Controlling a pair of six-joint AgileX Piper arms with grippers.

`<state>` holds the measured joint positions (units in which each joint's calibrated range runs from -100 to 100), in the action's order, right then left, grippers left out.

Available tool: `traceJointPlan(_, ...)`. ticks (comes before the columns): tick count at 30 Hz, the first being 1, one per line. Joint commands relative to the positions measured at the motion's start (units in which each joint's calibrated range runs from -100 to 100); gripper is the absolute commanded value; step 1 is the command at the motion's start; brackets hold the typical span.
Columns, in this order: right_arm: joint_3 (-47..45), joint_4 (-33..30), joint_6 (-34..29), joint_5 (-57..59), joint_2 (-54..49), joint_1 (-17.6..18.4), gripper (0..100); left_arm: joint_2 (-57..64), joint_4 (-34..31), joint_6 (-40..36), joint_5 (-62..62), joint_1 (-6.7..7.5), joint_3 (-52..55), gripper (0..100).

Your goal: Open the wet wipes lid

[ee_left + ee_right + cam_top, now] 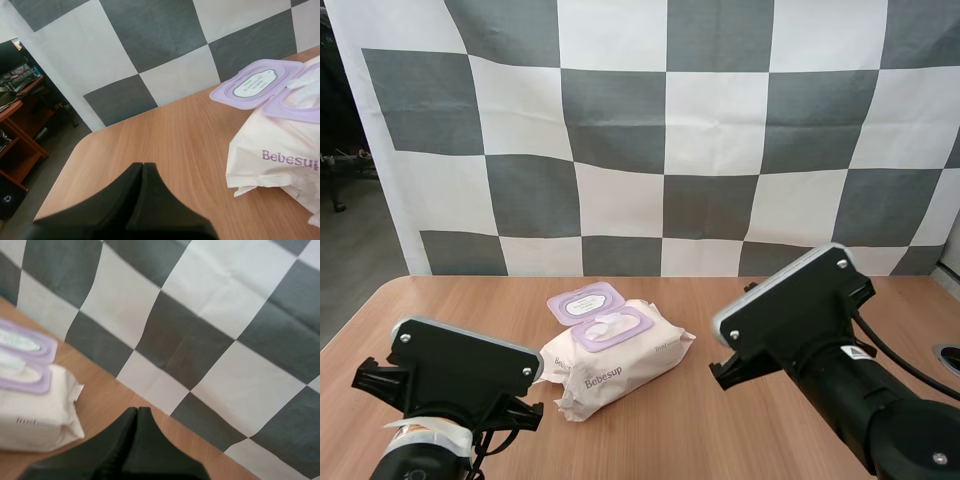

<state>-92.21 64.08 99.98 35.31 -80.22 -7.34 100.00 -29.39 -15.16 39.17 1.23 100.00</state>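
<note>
Both closed, empty: left tool (143,165), right tool (137,410); wet wipes pack (620,365) between them, lid (585,302) open.

The high camera looks forward and down from behind and above the left arm (460,375) and right arm (820,340). It takes in the tabletop (660,430) and the pack of wet wipes (615,365) lying between them. The left wrist camera rides low, sighting along the left tool (143,167) across the tabletop, with the pack close beside it. The right wrist camera, tilted, faces past the right tool (137,411) from the pack's other side, somewhat farther off. All three views share the pack and its opened lilac lid (585,302).
</note>
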Motion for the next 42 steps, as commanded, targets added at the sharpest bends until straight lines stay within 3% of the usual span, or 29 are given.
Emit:
traceJointPlan(1,-2.17,-35.45,0.02,-0.43,0.00,0.02,0,0.00,-19.38,-20.68,0.15,0.03,0.00,0)
traceJointPlan(5,-2.66,-24.66,0.02,-0.40,0.00,0.02,0,0.00,-17.76,-22.62,-1.21,0.03,0.00,0)
traceJointPlan(7,-2.66,-18.42,0.02,0.31,0.00,0.02,0,0.00,-12.67,-23.08,-10.38,0.03,0.00,0)
traceJointPlan(9,-2.66,-16.03,0.02,0.46,0.00,0.02,0,0.00,-8.79,-21.84,-15.18,0.03,0.00,0)
traceJointPlan(10,-2.66,-11.60,0.02,0.28,0.00,0.02,0,0.00,3.55,-15.76,-21.27,0.03,0.00,0)
traceJointPlan(11,-2.77,-9.18,0.02,0.03,0.00,0.02,0,0.00,11.17,-10.33,-22.00,0.03,0.00,0)
traceJointPlan(13,-4.24,-3.11,0.02,-2.61,-0.47,0.02,0,0.00,23.43,-2.19,-22.06,0.03,0.00,0)
traceJointPlan(15,-6.29,1.49,0.02,-4.82,-2.71,0.02,0,0.00,30.15,1.75,-20.13,0.03,0.00,0)
traceJointPlan(17,-7.79,8.00,0.02,-7.36,-7.88,0.02,0,0.00,30.89,1.53,-17.21,0.03,0.00,0)
traceJointPlan(19,-7.79,7.11,0.02,-8.98,-13.11,0.02,0,0.00,30.89,1.55,-9.47,0.03,0.00,0)
traceJointPlan(21,-7.79,12.98,0.02,-13.66,-19.35,0.02,0,0.00,30.60,-0.31,-9.60,0.03,0.00,0)
traceJointPlan(26,-7.79,16.75,0.02,-16.00,-19.78,0.22,0,0.00,30.44,-1.14,-9.08,0.03,0.00,0)
traceJointPlan(30,-7.79,20.38,-2.98,-27.84,-19.78,0.22,0,0.00,30.44,-1.14,-9.08,0.03,0.00,0)
traceJointPlan(34,-7.79,17.90,-14.60,-38.30,-19.78,0.22,0,0.00,30.44,-1.05,-9.09,0.03,0.00,0)
traceJointPlan(37,-7.79,9.57,-27.26,-37.72,-19.78,0.22,0,0.00,30.35,-1.05,-7.99,0.03,0.00,0)
traceJointPlan(42,-7.79,-19.04,-47.83,-29.86,-19.78,0.22,0,0.00,30.35,-1.05,-7.73,-0.04,0.00,0)
